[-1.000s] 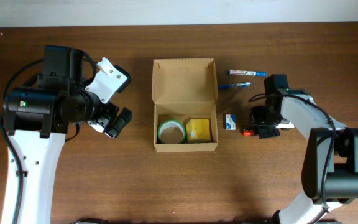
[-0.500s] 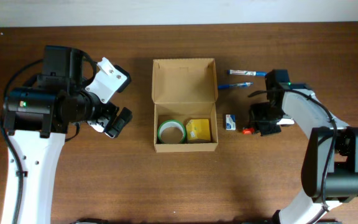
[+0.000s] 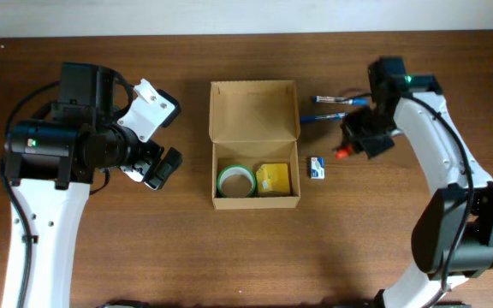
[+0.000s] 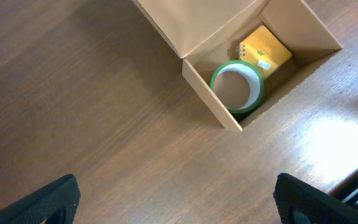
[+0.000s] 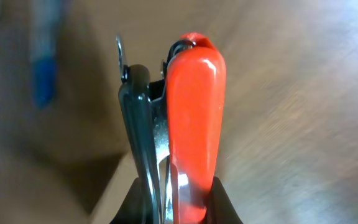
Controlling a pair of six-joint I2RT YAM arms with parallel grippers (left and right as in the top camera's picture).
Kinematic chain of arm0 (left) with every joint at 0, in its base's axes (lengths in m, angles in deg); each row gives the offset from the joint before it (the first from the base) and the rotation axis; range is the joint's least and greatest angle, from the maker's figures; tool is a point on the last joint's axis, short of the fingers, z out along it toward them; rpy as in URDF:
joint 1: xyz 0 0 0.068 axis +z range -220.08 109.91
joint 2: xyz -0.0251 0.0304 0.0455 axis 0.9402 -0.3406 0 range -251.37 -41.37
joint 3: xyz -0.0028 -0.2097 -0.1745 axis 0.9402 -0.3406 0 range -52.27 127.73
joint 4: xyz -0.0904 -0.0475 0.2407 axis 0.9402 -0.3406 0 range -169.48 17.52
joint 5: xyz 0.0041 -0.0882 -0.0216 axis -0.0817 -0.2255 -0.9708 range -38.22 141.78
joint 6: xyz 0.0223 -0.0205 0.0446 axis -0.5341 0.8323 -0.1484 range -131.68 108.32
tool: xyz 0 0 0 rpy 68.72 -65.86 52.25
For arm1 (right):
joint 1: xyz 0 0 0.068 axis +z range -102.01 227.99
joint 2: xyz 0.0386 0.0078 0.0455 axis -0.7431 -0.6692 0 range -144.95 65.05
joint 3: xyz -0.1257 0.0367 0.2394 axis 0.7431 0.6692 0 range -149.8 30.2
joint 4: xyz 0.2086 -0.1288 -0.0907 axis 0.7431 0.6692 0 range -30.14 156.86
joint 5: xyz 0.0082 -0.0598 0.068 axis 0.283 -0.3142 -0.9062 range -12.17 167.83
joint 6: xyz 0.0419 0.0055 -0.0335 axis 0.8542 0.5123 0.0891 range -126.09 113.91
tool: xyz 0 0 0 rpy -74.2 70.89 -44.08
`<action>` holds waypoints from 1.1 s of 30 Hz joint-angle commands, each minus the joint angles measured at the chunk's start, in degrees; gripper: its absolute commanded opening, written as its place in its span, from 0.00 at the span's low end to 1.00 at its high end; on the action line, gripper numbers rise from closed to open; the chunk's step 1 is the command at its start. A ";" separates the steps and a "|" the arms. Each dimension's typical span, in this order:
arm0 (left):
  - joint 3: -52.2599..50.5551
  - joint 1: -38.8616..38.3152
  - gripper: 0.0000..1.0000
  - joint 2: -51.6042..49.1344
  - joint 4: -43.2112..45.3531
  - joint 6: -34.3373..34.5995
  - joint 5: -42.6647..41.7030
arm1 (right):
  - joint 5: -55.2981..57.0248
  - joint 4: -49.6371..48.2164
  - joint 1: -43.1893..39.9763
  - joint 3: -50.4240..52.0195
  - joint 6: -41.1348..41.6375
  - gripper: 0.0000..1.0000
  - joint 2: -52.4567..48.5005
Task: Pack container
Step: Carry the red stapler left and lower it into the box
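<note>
White arm links (image 3: 41,218), black joints (image 3: 62,145), cables (image 3: 26,103)

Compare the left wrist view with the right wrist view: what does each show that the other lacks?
Left wrist only: the inside of the open container, holding a green tape roll and a yellow packet, and the left pincer spread wide and empty. Right wrist only: the right pincer clamped on a red-handled metal tool, with a blurred blue pen behind. Both: the brown wooden table.
</note>
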 commanded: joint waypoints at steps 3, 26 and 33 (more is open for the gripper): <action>0.83 0.09 1.00 0.26 0.02 -0.74 -0.22 | -0.33 4.26 6.14 -11.21 -10.93 0.04 0.68; 0.83 0.09 1.00 0.26 0.04 -0.74 -0.22 | 14.78 2.97 33.68 -18.84 -76.02 0.04 -5.73; 0.83 0.09 1.00 0.26 0.02 -0.74 -0.22 | 14.16 7.28 33.55 -18.84 -91.97 0.04 -10.58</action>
